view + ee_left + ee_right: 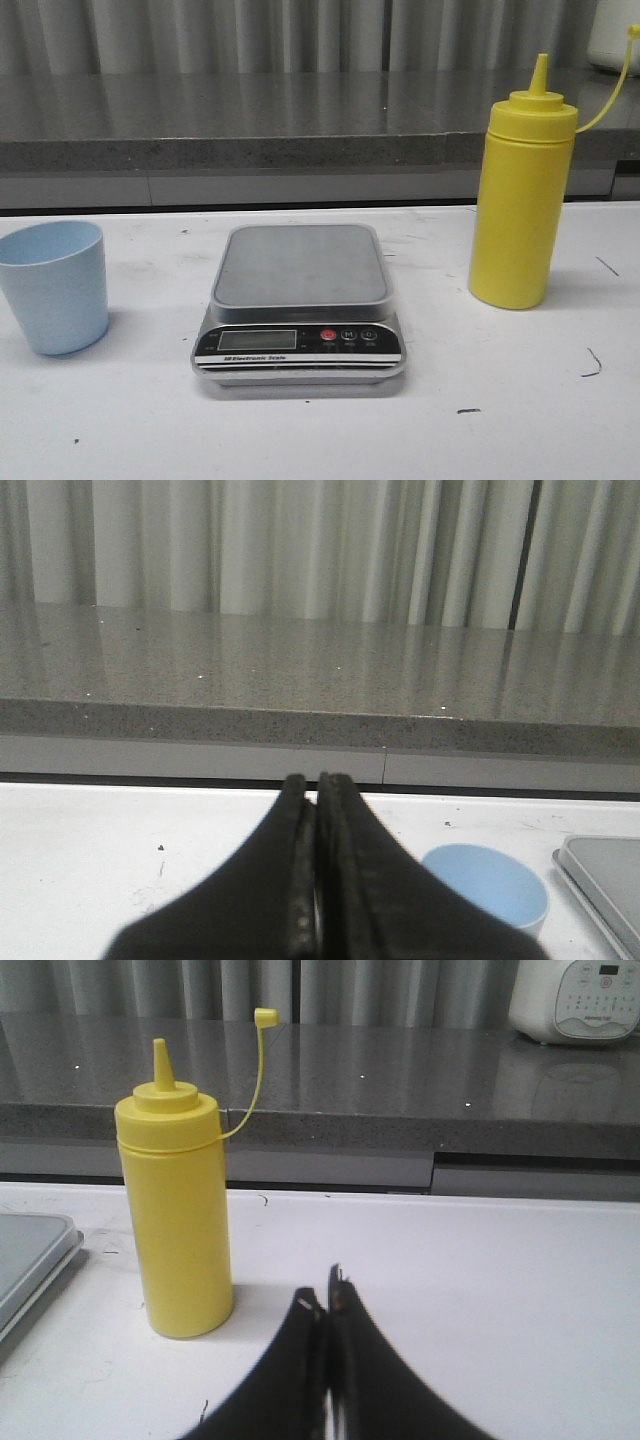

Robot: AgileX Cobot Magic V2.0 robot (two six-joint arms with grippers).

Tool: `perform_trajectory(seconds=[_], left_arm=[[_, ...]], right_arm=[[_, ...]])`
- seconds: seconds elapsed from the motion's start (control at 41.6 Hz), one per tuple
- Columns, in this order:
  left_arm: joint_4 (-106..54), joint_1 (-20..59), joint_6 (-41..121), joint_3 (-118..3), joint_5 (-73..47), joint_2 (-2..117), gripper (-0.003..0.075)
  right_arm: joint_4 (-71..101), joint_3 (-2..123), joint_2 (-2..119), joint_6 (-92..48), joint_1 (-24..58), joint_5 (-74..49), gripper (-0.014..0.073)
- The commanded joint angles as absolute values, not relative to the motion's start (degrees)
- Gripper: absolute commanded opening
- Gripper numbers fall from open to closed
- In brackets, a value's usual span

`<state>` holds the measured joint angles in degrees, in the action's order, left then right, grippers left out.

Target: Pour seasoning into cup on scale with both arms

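The scale (pixel 298 265) sits mid-table with a bare steel platform; its corner shows in the left wrist view (pixel 605 875) and the right wrist view (pixel 30 1260). The pale blue cup (pixel 55 285) stands upright on the table to the scale's left, also in the left wrist view (pixel 490 885). The yellow seasoning bottle (pixel 522 195) stands upright to the scale's right, its cap off the nozzle and dangling on the tether; it shows in the right wrist view (pixel 175 1210). My left gripper (pixel 316 780) is shut and empty, short of the cup. My right gripper (pixel 322 1295) is shut and empty, beside the bottle. Neither gripper shows in the front view.
A grey stone counter (pixel 250 120) runs behind the white table (pixel 500 400), with curtains behind it. A white appliance (pixel 575 998) stands on the counter at the far right.
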<state>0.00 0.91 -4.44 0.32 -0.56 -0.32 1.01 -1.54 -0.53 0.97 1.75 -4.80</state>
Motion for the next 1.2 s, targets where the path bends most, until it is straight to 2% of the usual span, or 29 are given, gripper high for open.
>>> perform_trajectory(seconds=[0.0, 0.698, 0.842, 0.987, 1.179], left_arm=[[0.0, 1.5, -4.8, 1.6, 4.2, -1.2, -0.0020], [0.0, 1.5, -4.8, 1.6, 4.3, -1.2, -0.0020], [-0.4, 1.5, -5.1, 1.2, 6.0, -1.2, -0.0020], [-0.5, 1.5, -5.1, -4.8, 0.9, -1.2, -0.0020], [0.0, 1.5, -5.1, -17.7, -6.4, 1.5, -0.0020]], right_arm=[[0.9, -1.2, -1.5, 0.7, 1.4, 0.0, -0.0067], [0.9, -1.2, -1.5, 0.7, 1.4, 0.0, -0.0067], [0.9, -0.9, -1.5, 0.7, 1.4, 3.8, -0.0067], [0.9, 4.4, -1.5, 0.7, 1.4, 0.0, -0.0067], [0.9, 17.1, 0.7, 0.7, 1.4, -12.4, -0.0067]])
